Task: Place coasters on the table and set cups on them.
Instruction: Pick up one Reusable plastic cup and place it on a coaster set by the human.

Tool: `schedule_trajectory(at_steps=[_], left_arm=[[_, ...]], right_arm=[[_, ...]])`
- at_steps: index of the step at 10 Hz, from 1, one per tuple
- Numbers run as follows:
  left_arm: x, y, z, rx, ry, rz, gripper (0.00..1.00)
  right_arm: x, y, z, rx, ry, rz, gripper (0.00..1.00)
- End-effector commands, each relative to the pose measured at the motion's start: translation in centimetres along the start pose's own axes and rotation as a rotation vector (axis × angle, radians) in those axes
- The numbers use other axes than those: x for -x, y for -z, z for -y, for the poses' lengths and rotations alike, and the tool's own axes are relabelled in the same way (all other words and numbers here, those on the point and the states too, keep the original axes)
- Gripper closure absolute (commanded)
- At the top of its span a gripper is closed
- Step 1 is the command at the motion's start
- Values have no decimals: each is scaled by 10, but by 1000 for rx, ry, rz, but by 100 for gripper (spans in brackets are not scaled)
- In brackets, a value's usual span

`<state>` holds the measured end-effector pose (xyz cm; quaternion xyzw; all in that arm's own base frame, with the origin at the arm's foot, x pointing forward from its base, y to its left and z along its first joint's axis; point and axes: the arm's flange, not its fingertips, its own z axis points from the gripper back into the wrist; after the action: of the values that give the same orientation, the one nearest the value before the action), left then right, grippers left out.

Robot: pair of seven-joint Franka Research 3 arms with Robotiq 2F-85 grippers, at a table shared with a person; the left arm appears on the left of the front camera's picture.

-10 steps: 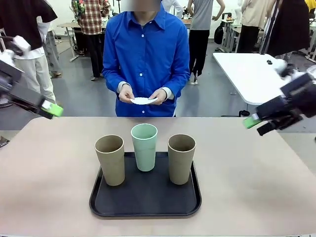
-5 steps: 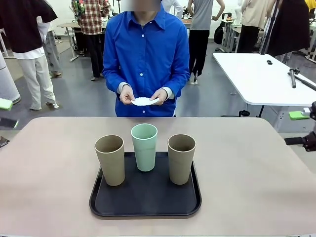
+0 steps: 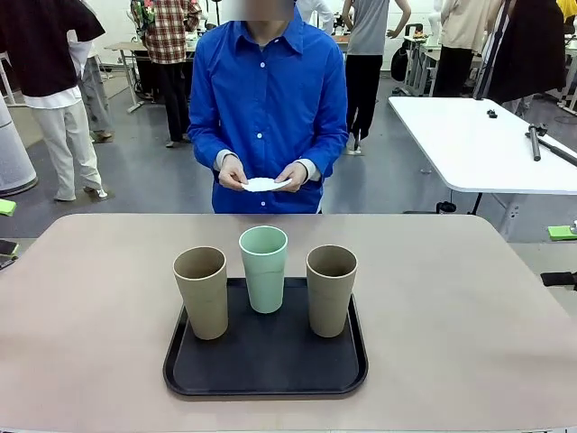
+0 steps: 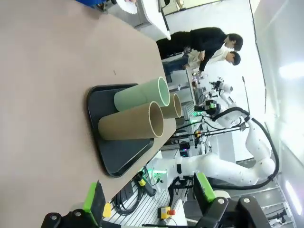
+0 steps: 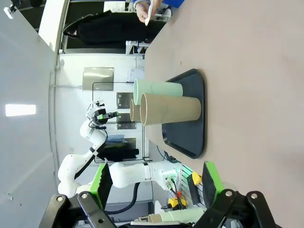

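Two tan-brown cups (image 3: pixel 202 290) (image 3: pixel 331 289) and a mint green cup (image 3: pixel 263 267) stand upright on a black tray (image 3: pixel 266 365) in the middle of the beige table (image 3: pixel 469 334). Across the table a person holds the white coasters (image 3: pixel 261 185) in both hands at waist height. My left gripper (image 4: pixel 147 197) is open and holds nothing, well away from the tray (image 4: pixel 118 156) and the cups (image 4: pixel 140 97). My right gripper (image 5: pixel 156 183) is open too, off the table's other side, facing the cups (image 5: pixel 171 109). A green pad (image 3: pixel 5 207) of the left gripper and one of the right (image 3: pixel 563 232) show at the front view's edges.
A white rectangular table (image 3: pixel 478 144) stands at the back right behind the beige one. Other people stand farther back in the room. The beige tabletop is bare around the tray on all sides.
Both arms have drawn back outward from above the table's sides to the picture's edges. The person, the coasters and the cups have not moved.
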<state>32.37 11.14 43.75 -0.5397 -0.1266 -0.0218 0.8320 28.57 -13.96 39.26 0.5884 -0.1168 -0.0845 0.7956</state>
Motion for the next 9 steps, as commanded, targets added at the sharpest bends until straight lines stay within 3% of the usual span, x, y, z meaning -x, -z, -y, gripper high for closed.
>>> schedule_trajectory(at_steps=[1, 9], left_arm=[[6, 2, 6, 25, -8, 64, 0], [1, -2, 1, 7, -8, 26, 0]], right_arm=[[8, 5, 3, -13, -8, 12, 0], [1, -2, 1, 4, 5, 7, 0]])
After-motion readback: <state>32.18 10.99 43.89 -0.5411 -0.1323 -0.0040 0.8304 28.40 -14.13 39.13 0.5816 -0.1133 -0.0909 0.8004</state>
